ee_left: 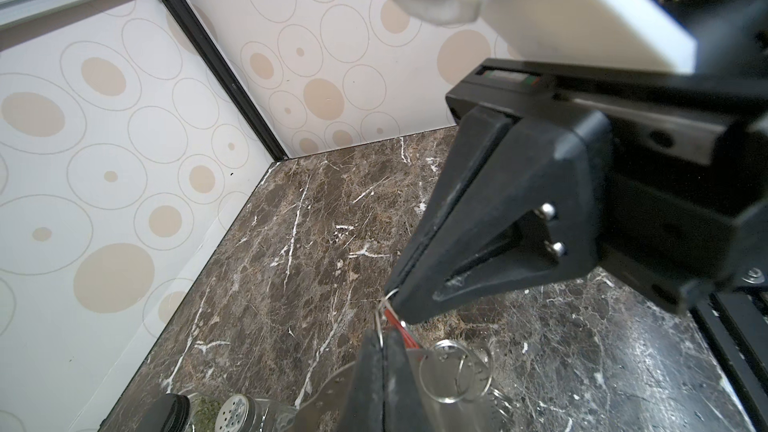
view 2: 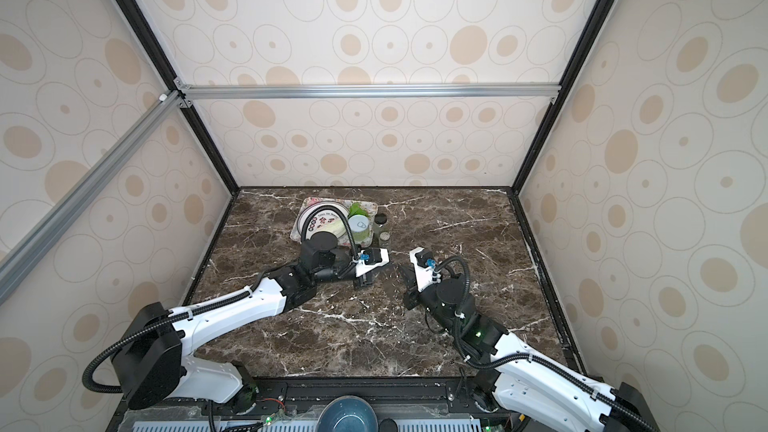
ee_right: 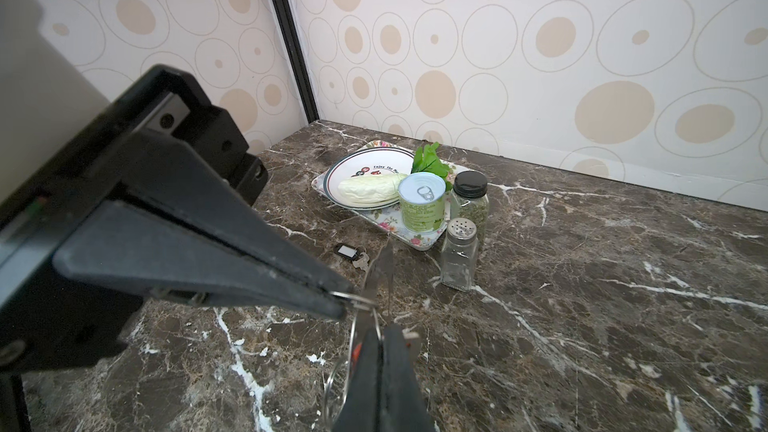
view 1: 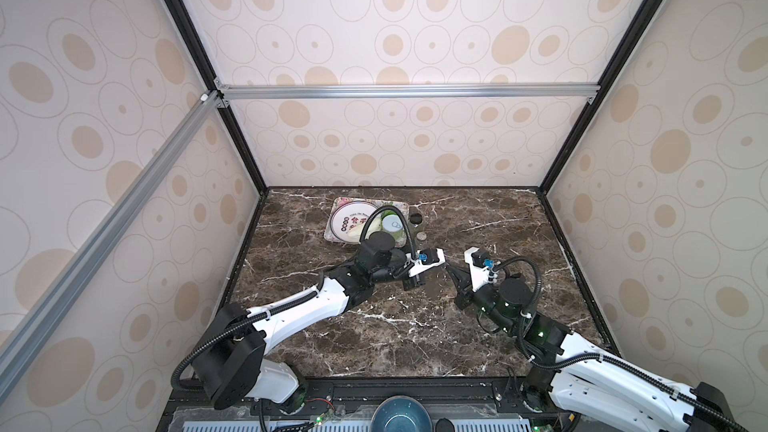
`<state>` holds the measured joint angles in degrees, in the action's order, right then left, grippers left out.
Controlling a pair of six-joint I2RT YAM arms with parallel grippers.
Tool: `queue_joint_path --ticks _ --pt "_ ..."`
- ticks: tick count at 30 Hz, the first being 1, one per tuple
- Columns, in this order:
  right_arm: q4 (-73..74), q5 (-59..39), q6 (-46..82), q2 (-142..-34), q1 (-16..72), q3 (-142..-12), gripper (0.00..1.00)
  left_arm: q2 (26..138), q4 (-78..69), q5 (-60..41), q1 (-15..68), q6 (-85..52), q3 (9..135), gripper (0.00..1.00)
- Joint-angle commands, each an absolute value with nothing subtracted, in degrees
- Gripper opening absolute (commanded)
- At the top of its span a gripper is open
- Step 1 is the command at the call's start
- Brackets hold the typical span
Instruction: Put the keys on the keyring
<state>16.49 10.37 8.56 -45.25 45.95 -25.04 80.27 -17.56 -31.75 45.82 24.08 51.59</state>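
Both grippers meet above the middle of the table. My left gripper (ee_left: pixel 381 336) is shut on a thin wire ring of the keyring (ee_left: pixel 444 371). A flat grey part with a dotted edge (ee_left: pixel 328 384) hangs below the jaws. My right gripper (ee_right: pixel 380 336) is shut on the red-orange key (ee_left: pixel 397 326), and its tip touches the same wire ring. In a top view the left gripper (view 1: pixel 436 273) and the right gripper (view 1: pixel 449 268) stand tip to tip. The black key with a white centre (ee_right: pixel 345 249) lies on the table near the tray, apart from both grippers.
A floral tray (ee_right: pixel 419 241) at the back holds a white plate (ee_right: pixel 353 164), a pale cabbage (ee_right: pixel 365 193), green leaves (ee_right: pixel 430 162) and a green can (ee_right: pixel 422 205). A herb jar (ee_right: pixel 470 197) and a glass shaker (ee_right: pixel 459 253) stand beside it. A blue bowl (view 1: pixel 400 413) sits beyond the front edge.
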Motion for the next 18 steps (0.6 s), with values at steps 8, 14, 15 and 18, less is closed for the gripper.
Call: queue_joint_path --ticks 8,14,15,18 --pt "15.0 13.9 7.9 -45.9 45.1 -23.9 0.00 77.4 -20.9 -33.3 46.6 23.9 52.0 0.00" --pt "14.4 13.5 7.2 -46.3 45.1 -24.0 0.06 76.9 -20.6 -32.9 46.5 24.3 51.7 0.00" --pt "14.3 13.6 7.2 -46.3 45.1 -24.0 0.08 76.9 -20.6 -32.6 46.5 24.4 51.6 0.00" --pt "14.1 13.8 6.9 -46.0 45.0 -23.9 0.15 76.8 -21.2 -32.0 46.6 24.4 51.3 0.00"
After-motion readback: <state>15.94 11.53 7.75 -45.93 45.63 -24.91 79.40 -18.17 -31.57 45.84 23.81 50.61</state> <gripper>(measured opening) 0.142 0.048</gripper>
